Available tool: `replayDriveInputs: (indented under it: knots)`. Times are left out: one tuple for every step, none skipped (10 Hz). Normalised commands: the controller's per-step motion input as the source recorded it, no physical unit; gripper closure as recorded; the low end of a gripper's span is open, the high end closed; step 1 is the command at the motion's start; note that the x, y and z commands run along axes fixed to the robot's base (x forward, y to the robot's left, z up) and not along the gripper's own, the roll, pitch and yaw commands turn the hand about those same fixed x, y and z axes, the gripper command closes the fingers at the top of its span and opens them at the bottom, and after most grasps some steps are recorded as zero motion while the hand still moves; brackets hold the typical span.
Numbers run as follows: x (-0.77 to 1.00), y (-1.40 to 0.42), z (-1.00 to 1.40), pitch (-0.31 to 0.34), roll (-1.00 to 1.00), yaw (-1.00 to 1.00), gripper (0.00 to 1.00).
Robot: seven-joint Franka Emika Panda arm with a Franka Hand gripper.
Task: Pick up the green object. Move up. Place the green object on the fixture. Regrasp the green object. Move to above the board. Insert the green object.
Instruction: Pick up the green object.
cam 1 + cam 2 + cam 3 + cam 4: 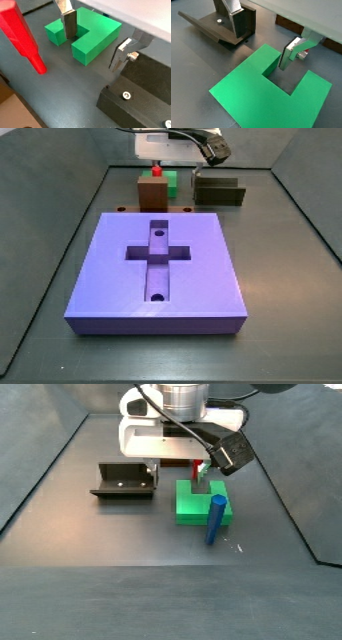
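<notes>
Reading the side view from left to right, I find the fixture (123,481) empty, then the green object (202,501) flat on the counter (80,534), with the claw (201,478) lowered over it. Its fingers (288,54) straddle 1 arm, released, not yet clamped. Step 1 is pending; the board (158,268) recess is unfilled.

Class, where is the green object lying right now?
In a side view the green object lies flat on the dark floor, right of the fixture and behind the blue rod. The open pincer reaches down onto it, one finger in its notch.
</notes>
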Motion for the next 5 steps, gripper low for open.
replayDriveInputs:
  knots:
    - [0.03,0.0,-0.21,0.043,0.01,-0.04,0.0]
    - [0.01,0.0,-0.17,0.04,0.01,-0.03,0.0]
    - [0.0,0.0,-0.19,0.021,0.05,-0.01,0.0]
    - [0.0,0.0,-0.2,0.026,0.06,0.0,0.0]
    - [0.0,0.0,-0.15,0.031,0.05,0.0,0.0]
